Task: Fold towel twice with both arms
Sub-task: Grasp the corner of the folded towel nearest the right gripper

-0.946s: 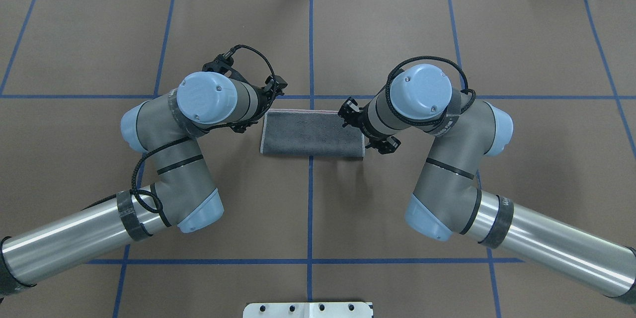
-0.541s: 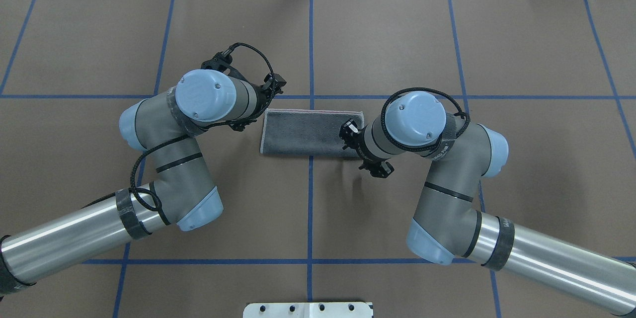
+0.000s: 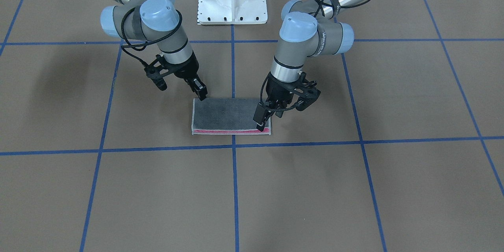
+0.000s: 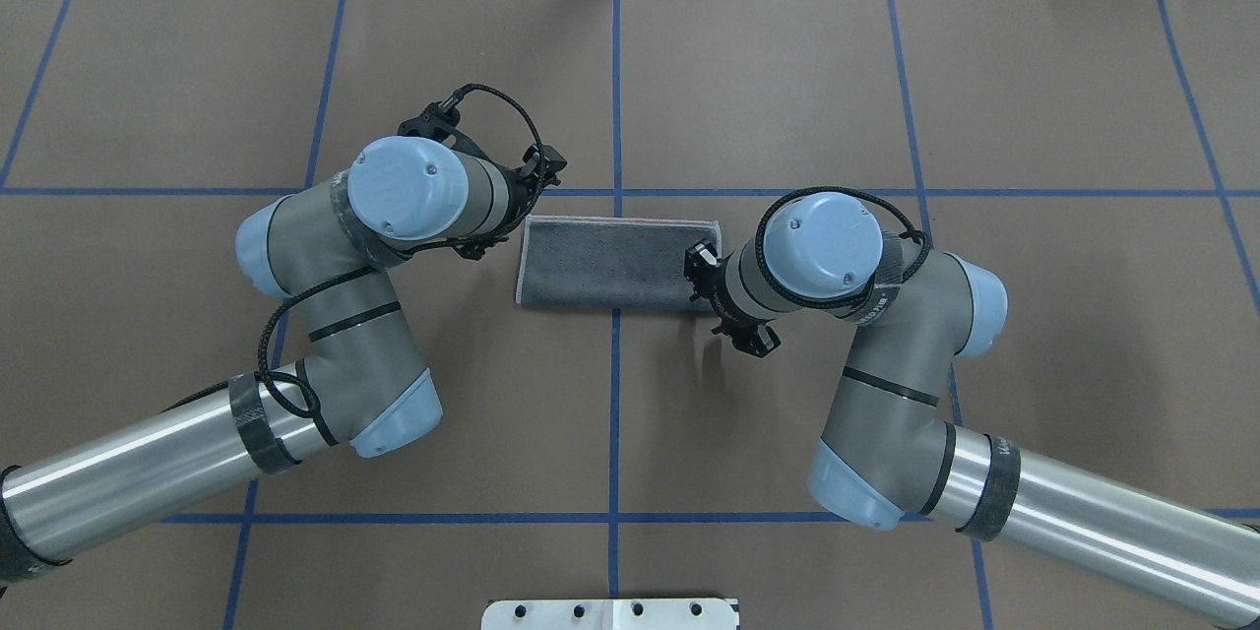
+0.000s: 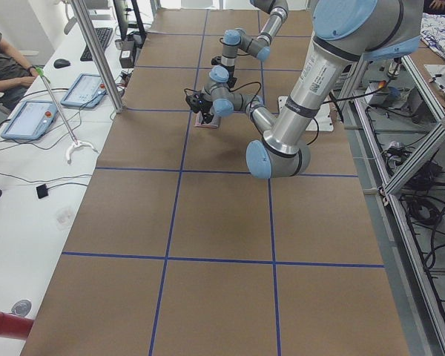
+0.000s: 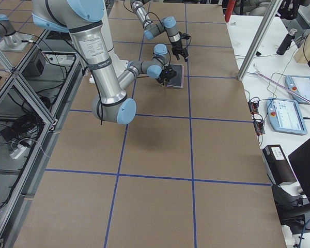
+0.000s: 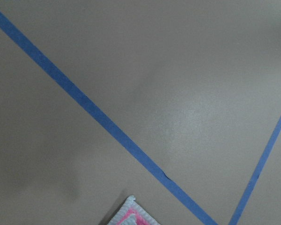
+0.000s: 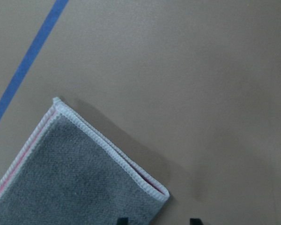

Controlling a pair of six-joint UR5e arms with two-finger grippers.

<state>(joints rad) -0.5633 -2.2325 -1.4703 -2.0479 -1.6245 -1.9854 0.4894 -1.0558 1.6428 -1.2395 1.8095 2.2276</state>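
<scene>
Towel (image 4: 600, 263) lay flat at the middle of the worktop (image 4: 787, 69), across the centre blue tape line (image 4: 616, 69) and just on the robot's side of a cross line, without touching it. It was a long rectangle rather than a square, dark grey face up, with a thin pink strip (image 3: 228, 130) showing along the edge farthest from the robot. The right wrist view showed two layers stacked at a corner, edging over edging. From this I judged that the first fold was done and the second was left.

The left pincer (image 3: 263, 123) was held above the far corner on the robot's left side, its tip clear of the cloth. It was open, and its wrist view showed only the tip of that corner and bare worktop. The right pincer (image 3: 201, 93) stood at the near corner on the robot's right. Its fingertips (image 8: 123, 220) were apart, so it was open, one over the grey cloth and the other over bare worktop. No part of the towel was lifted in any view, so no grasp appeared to be made.

What remained, by my reading: grip one short end, carry it over to the opposite end, lay it down with the edges matched, and let go
</scene>
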